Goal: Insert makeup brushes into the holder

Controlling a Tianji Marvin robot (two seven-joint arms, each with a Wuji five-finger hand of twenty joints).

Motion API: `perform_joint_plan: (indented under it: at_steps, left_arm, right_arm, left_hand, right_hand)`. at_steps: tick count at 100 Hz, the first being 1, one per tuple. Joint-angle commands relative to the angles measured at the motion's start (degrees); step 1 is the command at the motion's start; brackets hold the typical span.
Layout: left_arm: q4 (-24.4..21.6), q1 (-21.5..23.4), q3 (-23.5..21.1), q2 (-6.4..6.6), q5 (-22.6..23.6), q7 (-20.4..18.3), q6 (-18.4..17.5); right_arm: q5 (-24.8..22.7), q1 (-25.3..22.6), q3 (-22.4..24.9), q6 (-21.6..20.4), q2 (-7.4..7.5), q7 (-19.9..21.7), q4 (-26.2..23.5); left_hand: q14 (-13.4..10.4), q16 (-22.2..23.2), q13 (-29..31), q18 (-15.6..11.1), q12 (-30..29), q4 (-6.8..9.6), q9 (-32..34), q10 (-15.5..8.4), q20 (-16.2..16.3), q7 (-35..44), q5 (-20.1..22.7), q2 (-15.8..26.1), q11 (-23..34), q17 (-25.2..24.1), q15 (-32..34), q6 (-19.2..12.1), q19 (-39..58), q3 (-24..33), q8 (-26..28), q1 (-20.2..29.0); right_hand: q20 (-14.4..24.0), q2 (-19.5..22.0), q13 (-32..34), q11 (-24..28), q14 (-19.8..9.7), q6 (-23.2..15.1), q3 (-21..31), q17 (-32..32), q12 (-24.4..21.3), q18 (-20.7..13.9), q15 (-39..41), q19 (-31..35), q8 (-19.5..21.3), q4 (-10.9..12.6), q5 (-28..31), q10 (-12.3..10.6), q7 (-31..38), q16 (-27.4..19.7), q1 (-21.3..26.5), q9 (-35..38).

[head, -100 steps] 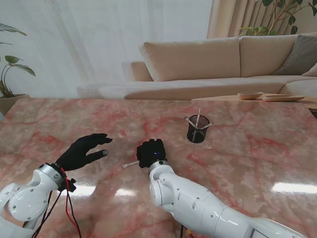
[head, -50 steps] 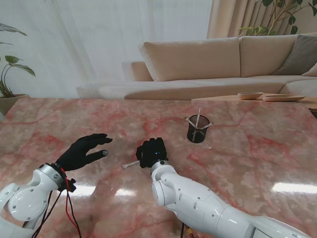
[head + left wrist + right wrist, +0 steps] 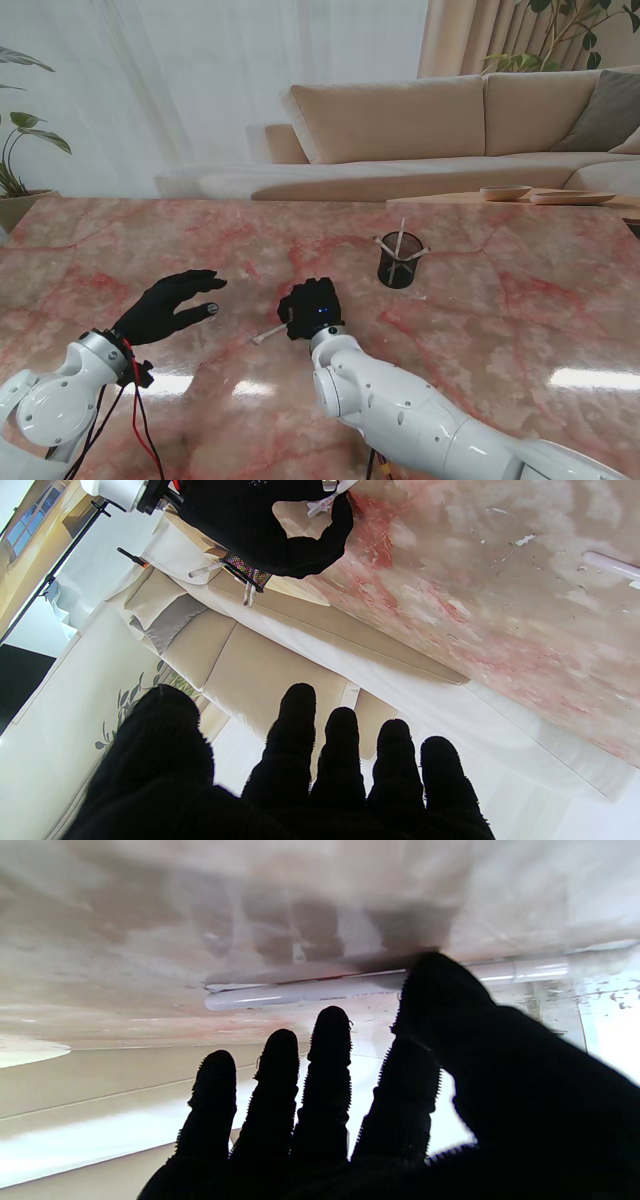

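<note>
Slim white brush lies on the glossy pink marble table, under the gloved right hand.
Whether it is gripped cannot be told; the black mesh holder stands farther off; the left hand is spread, empty.

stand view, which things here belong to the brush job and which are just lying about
Job:
makeup brush under the right hand
black holder, brushes already in it
left hand, open, idle

Lying about:
two shallow bowls on the side table
sofa
plants

holder on table, brush nearer me, to its left
</note>
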Motion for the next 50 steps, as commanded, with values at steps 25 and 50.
perform_joint_plan:
  at_steps: [25, 50]
  left_arm:
    - [0.1, 0.2, 0.4, 0.00, -0.2, 0.3, 0.1]
    - [0.1, 0.3, 0.3, -0.02, -0.1, 0.3, 0.2]
  right_arm:
    - [-0.4, -3.5, 3.7, 0.7, 2.49, -0.6, -3.4]
    - [1.8, -5.8, 8.1, 0.4, 3.10, -0.9, -7.8]
  left_hand:
    - [-2.5, -0.6, -1.6, -0.7, -0.7, -0.42, -1.7, -1.0, -1.1, 0.6, 0.7, 0.6, -1.5, -0.2, -1.4, -2.0, -2.1, -2.0, 0.6, 0.8]
    - [-2.4, -0.6, -1.6, -0.7, -0.7, -0.41, -1.6, -0.9, -1.0, 0.6, 0.8, 0.6, -1.5, -0.2, -1.3, -1.9, -2.2, -2.1, 0.6, 0.8]
  right_hand:
    - [1.6, 4.3, -1.0, 1.4, -1.7, 3.2, 4.2, -0.2, 2.0, -1.8, 0.7, -0.2, 3.9, 2.2, 6.4, -1.3, 8.0, 0.6, 5.9, -0.3]
    - [1.6, 4.3, -0.3, 1.3, -1.6, 3.0, 4.1, 0.1, 2.4, -1.7, 0.7, -0.1, 4.3, 2.3, 6.4, -1.4, 7.6, 0.6, 5.8, 0.4]
